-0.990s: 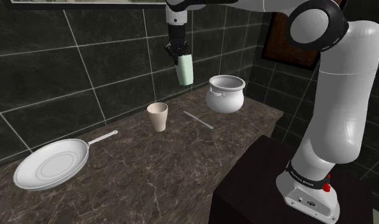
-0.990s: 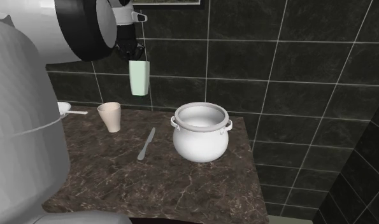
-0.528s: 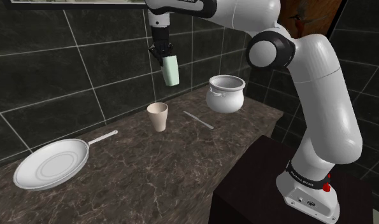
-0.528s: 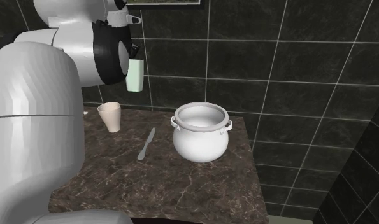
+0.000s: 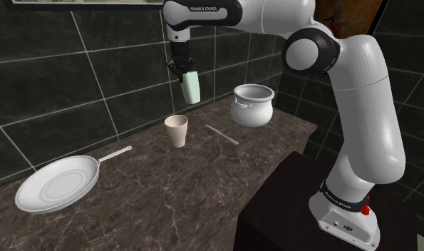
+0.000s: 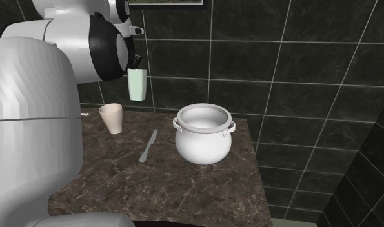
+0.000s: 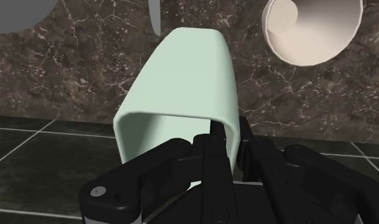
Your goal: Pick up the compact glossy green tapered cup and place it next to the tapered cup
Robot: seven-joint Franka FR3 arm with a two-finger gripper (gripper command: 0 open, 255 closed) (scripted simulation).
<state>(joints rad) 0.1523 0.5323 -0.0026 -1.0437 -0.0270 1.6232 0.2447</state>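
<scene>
A pale green tapered cup (image 5: 192, 87) hangs in the air above the dark marble counter (image 5: 160, 185), held by its rim in my black gripper (image 5: 182, 69), which is shut on it. The green cup (image 6: 137, 84) is slightly tilted and hangs above and a little behind the beige tapered cup (image 5: 177, 130). In the second exterior view the beige cup (image 6: 111, 118) stands upright on the counter below the green one. In the wrist view my fingers (image 7: 210, 147) clasp the wall of the green cup (image 7: 181, 83), with the beige cup (image 7: 312, 28) seen from above beyond it.
A white pot (image 5: 253, 105) with two handles stands at the counter's far end. A grey knife (image 5: 222, 134) lies between the pot and the beige cup. A white frying pan (image 5: 59, 183) rests at the shoulder view's left. Dark tiled wall (image 5: 82, 64) runs behind the counter.
My gripper has carried the green cup toward the shoulder view's left, from near the pot to above the beige cup, and slightly lower. The arm has swung round with it.
</scene>
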